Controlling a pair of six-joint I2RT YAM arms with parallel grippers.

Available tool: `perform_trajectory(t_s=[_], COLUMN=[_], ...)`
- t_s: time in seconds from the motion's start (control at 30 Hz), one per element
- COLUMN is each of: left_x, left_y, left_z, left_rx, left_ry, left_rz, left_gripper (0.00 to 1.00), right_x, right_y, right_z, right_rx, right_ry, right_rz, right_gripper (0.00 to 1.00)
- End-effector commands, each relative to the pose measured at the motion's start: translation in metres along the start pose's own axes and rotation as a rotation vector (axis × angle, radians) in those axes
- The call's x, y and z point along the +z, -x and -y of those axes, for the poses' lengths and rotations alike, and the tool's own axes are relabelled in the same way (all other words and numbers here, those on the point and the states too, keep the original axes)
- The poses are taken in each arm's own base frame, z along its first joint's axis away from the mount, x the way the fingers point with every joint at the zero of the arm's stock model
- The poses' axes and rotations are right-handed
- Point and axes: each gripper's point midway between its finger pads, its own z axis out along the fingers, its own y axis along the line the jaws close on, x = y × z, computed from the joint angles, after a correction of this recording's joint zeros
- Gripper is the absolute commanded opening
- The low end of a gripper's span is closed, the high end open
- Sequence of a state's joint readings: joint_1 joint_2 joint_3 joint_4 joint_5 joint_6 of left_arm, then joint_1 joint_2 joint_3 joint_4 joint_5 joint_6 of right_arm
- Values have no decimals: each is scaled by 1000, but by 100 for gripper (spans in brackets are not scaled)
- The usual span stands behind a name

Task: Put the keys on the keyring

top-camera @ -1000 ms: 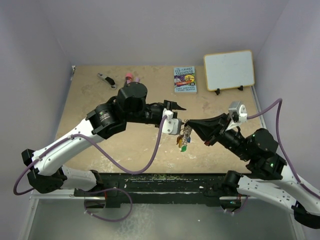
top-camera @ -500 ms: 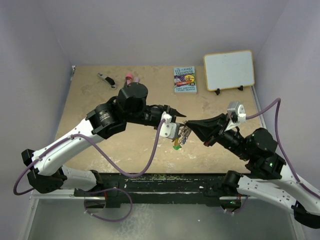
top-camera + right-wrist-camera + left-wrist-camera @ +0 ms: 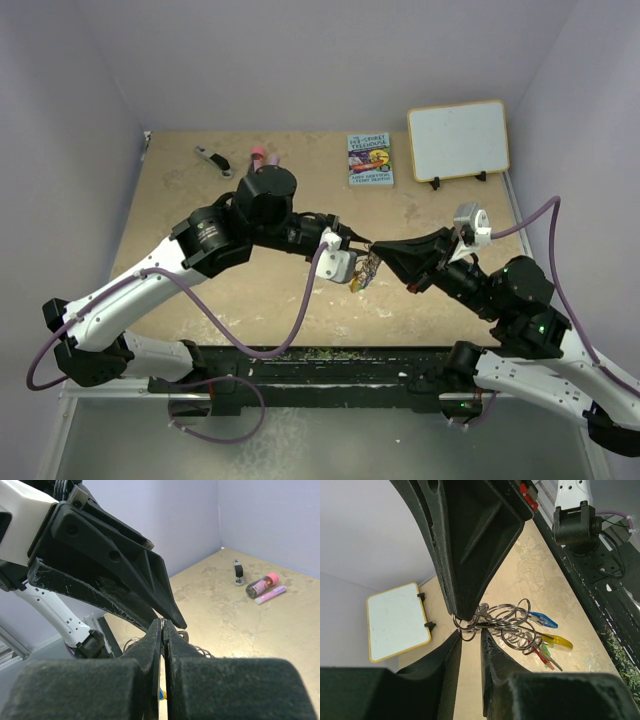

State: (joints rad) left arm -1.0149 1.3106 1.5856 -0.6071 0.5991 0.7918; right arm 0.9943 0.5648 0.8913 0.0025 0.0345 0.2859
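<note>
Lilac walls [image 3: 300,60] close in a mottled tan tabletop [image 3: 170,195], and my two arms meet over its middle, tip to tip. My right gripper [image 3: 162,624] has its black fingers pressed together. In the right wrist view a thin silvery wire is nipped right at their ends. That wire belongs to the keyring [image 3: 506,622], which shows here as a tangle of silvery wire loops. My left gripper [image 3: 471,639] faces it from the opposite side. Its fingers stand close with only a narrow slit between them, and one small loop of the tangle sits in that slit, just under the right tips. Whether my left pads actually bear on the wire I cannot tell.

The small metal keys with coloured plastic heads [image 3: 558,641] hang from the loops and fan out away from the pinch, with heads of blue, yellow, red and green. From above, the bunch hangs just below the two meeting tips, toward the near side of the table. It does not touch the surface.

At the far edge lie a black-and-silver tool [image 3: 212,160] and, beside it, a dark tube with a pink cap [image 3: 258,152] and a pale purple marker [image 3: 273,158]. Farther right a small paperback with a colourful cover [image 3: 370,160] lies flat. A yellow-framed whiteboard [image 3: 458,140] stands on black feet in the far right corner.
</note>
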Motion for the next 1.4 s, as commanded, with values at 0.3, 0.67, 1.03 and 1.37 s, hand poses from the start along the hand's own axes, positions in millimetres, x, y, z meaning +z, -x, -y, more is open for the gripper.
perform_trajectory(t_s=[0.3,0.67,1.03,1.37], left_x=[-6,-4,-3,-3], left_y=[24,27,13,8], left_z=[-12,-8,-5,2], left_rx=[52,20,36,36], left_ry=[16,-13,-14,-25], left_rz=[58,73,23,23], left_gripper=[18,7,4,10], right_x=[4,2,0,6], right_y=[16,18,21,21], right_z=[-6,-7,-10,-6], right_rx=[11,12,8,9], right_ry=[28,30,46,26], right_rz=[70,77,88,88], right_gripper=[0,0,0,0])
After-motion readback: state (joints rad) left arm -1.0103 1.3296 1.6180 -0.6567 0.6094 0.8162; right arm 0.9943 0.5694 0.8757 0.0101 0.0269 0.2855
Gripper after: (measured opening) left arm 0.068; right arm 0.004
